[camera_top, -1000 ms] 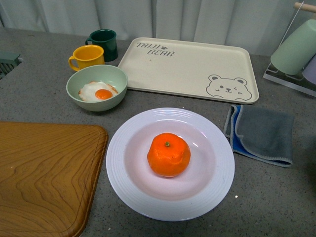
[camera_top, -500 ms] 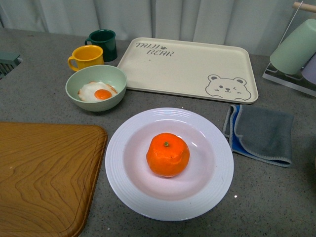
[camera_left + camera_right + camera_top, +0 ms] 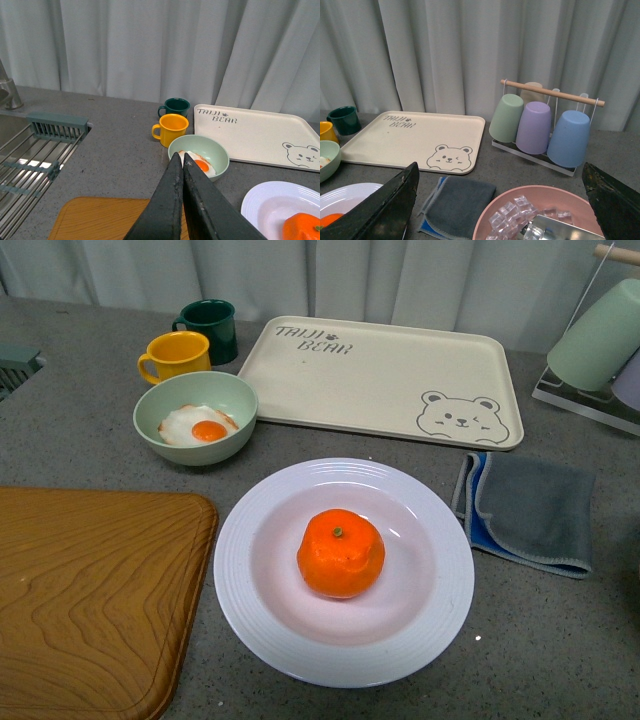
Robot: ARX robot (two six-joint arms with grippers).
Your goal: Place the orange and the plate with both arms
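You have the orange (image 3: 341,553) sitting in the well of the plate (image 3: 238,570), near centre of the counter. Its green stem dot faces up and a touch toward the far side; the fruit is round, slightly squat, with no real long axis.

Neither arm shows in the front view. In the left wrist view your left gripper (image 3: 182,164) is clenched, fingers pressed together with nothing between them, hanging over the board (image 3: 90,590), which lies just left of the plate. In the right wrist view your right gripper (image 3: 500,167) is spread wide and empty, one finger at each edge of the picture.

Around the plate:
- A green bowl (image 3: 190,452) with a fried egg (image 3: 200,426) sits far-left, close to the rim.
- A yellow mug (image 3: 176,356) and a dark green mug (image 3: 210,328) stand beyond the bowl.
- The bear tray (image 3: 385,380) lies beyond the plate, apart from it.
- A grey cloth (image 3: 530,510) lies just right of the plate.
- A rack of cups (image 3: 547,127) stands far right.
- A pink bowl (image 3: 485,220) of ice sits near your right gripper.

Nothing rests on the orange.
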